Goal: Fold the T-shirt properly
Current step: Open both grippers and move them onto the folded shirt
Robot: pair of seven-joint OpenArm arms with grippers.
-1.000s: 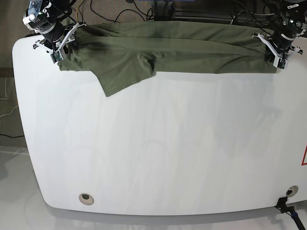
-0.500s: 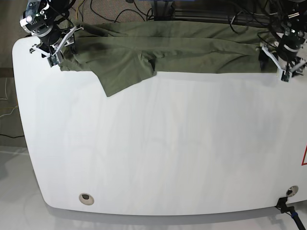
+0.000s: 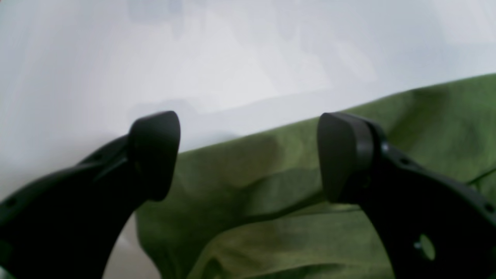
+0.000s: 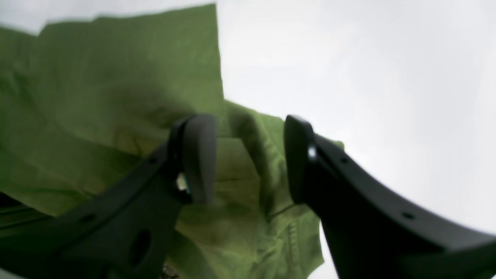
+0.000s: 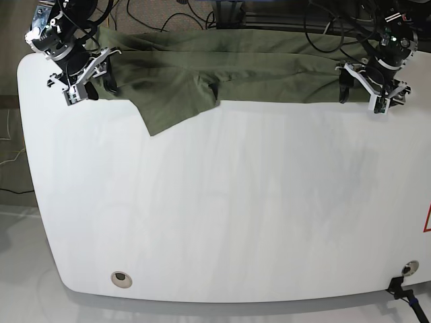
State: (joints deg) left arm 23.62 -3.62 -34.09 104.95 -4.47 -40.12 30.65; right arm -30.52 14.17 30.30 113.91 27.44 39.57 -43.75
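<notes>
The olive-green T-shirt lies as a long strip along the far edge of the white table, with one flap hanging toward the front. My left gripper hovers over the strip's right end, jaws wide apart. In the left wrist view, the left gripper holds nothing, and the T-shirt lies below it. My right gripper stands at the strip's left end. In the right wrist view, the right gripper is open, with a ridge of the T-shirt showing behind the gap.
Dark cables run behind the table's far edge. A round grommet sits near the front left and another near the front right. A red mark shows at the right edge.
The left gripper has opened and shifted left. The right gripper has opened wider and moved slightly toward the front.
</notes>
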